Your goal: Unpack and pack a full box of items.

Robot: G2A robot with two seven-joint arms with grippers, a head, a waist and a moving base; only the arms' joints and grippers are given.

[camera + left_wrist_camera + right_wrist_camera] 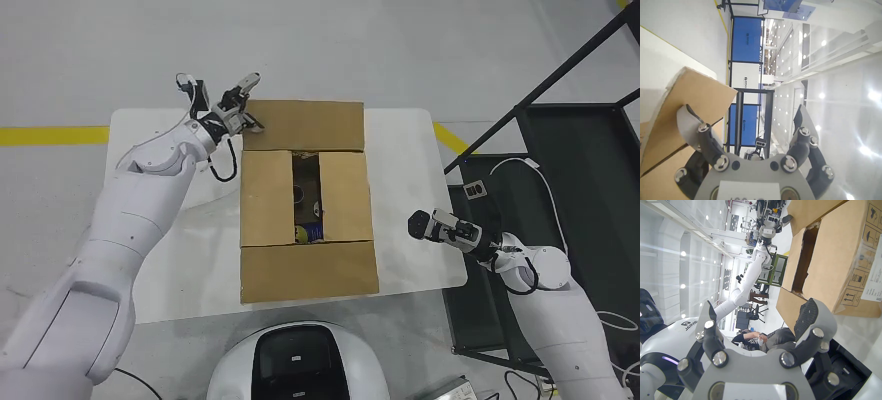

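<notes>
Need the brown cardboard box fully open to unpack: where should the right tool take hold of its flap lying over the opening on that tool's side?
The brown cardboard flap lies roughly flat, hinged at the outer wall of the box, so probably pinch its free inner edge beside the gap, from above, one finger slipped under. The right tool stands open.

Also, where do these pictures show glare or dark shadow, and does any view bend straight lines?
Top view: even light on the table, no glare, the inside of the box dark. Left wrist view: ceiling lamps flare into streaks. Right wrist view: lamps flare too; the ceiling beams look slightly bowed.
</notes>
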